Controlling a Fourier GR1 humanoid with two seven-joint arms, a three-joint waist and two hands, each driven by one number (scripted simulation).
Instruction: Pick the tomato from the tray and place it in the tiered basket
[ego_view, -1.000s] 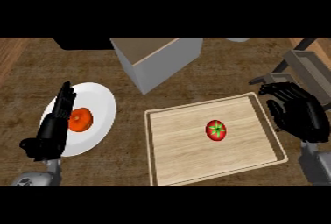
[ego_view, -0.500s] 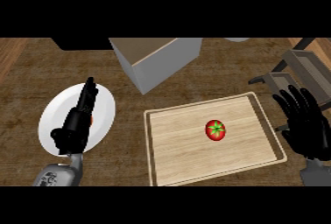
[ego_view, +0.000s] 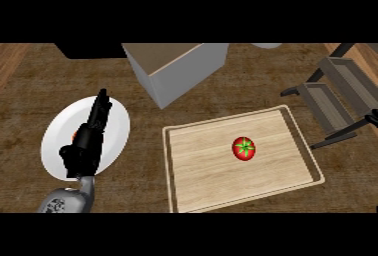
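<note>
A red tomato (ego_view: 244, 148) with a green stem lies on the wooden tray (ego_view: 203, 177), about at its middle. The grey tiered basket (ego_view: 338, 97) stands at the right, beyond the tray's far right corner. My left hand (ego_view: 85, 142) hovers over a white plate (ego_view: 118, 125) at the left, fingers straight and pointing away, edge-on, holding nothing. Of my right hand only a black tip (ego_view: 373, 118) shows at the right edge, beside the basket. It is well away from the tomato.
A grey box (ego_view: 173, 67) stands behind the tray, between plate and basket. A small red thing (ego_view: 74, 135) on the plate is mostly hidden by my left hand. A dark object sits at the far left corner. The counter is dark wood.
My right hand has drawn off to the right, almost out of view. The left hand has turned more edge-on and shifted slightly right over the plate. The tomato has not moved.
</note>
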